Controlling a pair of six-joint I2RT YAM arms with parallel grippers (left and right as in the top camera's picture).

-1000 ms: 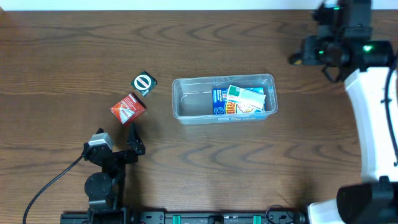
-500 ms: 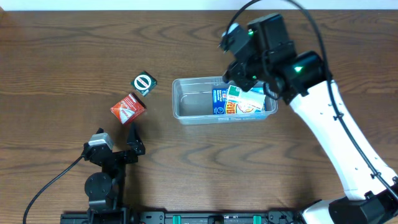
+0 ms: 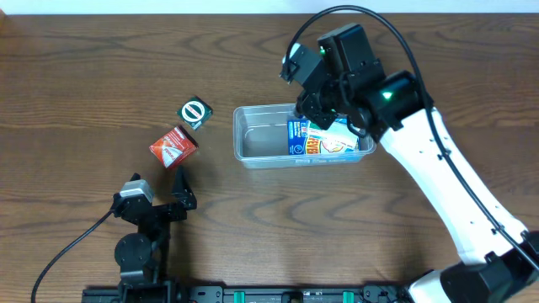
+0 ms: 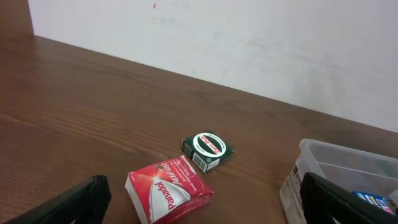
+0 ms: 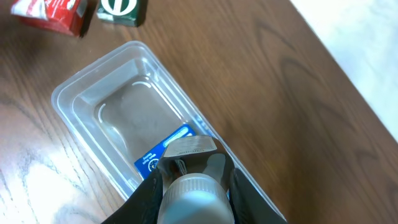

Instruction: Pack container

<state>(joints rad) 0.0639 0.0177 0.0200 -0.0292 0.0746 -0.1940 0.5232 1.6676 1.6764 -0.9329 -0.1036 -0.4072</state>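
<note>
The clear plastic container (image 3: 253,158) lies mid-table with a blue box (image 3: 296,136) and a white, green and orange box (image 3: 337,139) in its right half. My right gripper (image 3: 314,112) hangs over the container's right half, shut on a bottle (image 5: 196,194) with a pale ribbed cap. In the right wrist view the container (image 5: 65,98) is below the bottle, its left half bare. My left gripper (image 3: 160,192) is open and empty, just below a red Panadol box (image 3: 173,145) and a dark green box (image 3: 195,113).
In the left wrist view the red box (image 4: 166,191) lies between my spread fingers (image 4: 84,200), the green box (image 4: 209,149) sits behind it and the container's end (image 4: 305,168) is at the right. A white wall borders the table's far edge.
My right arm has swung from the far right corner to above the container's right half, the last bit leftward. The left arm and loose boxes have not moved.
</note>
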